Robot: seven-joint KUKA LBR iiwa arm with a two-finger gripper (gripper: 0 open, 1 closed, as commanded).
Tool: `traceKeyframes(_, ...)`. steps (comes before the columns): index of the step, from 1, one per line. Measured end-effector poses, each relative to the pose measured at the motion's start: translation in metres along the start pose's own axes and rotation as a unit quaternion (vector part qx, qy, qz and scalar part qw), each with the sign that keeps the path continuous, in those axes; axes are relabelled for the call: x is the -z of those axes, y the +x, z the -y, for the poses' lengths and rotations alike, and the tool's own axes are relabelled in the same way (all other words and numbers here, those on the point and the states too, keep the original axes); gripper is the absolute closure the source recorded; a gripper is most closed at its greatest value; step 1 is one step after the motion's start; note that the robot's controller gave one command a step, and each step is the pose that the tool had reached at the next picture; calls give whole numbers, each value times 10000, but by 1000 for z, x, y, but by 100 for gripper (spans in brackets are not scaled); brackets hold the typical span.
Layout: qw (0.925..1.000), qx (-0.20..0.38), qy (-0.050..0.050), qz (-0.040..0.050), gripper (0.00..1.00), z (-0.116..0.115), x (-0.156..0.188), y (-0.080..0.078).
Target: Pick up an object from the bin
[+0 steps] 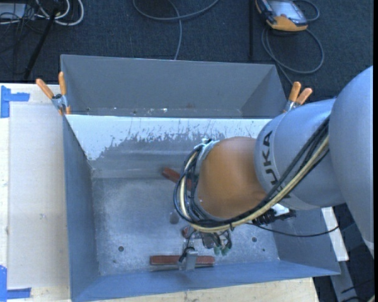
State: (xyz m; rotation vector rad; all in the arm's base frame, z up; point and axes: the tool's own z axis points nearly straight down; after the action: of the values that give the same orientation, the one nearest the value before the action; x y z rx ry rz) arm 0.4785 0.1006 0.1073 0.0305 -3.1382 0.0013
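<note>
One flat reddish-brown stick [164, 261] lying on the bin [82, 219] floor at lower centre of the frame, crossed near its middle by the end effector [190, 257] just above it. Cannot tell how far open, nor whether gripping anything. Second small reddish-brown piece [171, 173] well above, mid-frame.

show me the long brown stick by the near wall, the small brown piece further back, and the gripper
long brown stick [165, 260]: camera view, its left half
small brown piece [171, 174]: camera view, its middle
gripper [189, 257]: camera view, its tip, at the stick's middle
</note>
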Motion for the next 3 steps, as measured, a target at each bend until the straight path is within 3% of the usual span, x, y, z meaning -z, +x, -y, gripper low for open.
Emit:
traceKeyframes(1, 9997, -262, -5, 6, 0, 10, 7, -2)
traceKeyframes(2, 9986, -525, -10, 19, 0, 26, -38, 3)
traceKeyframes(3, 10000, 3, -6, 24, 100, 91, -35, -48)
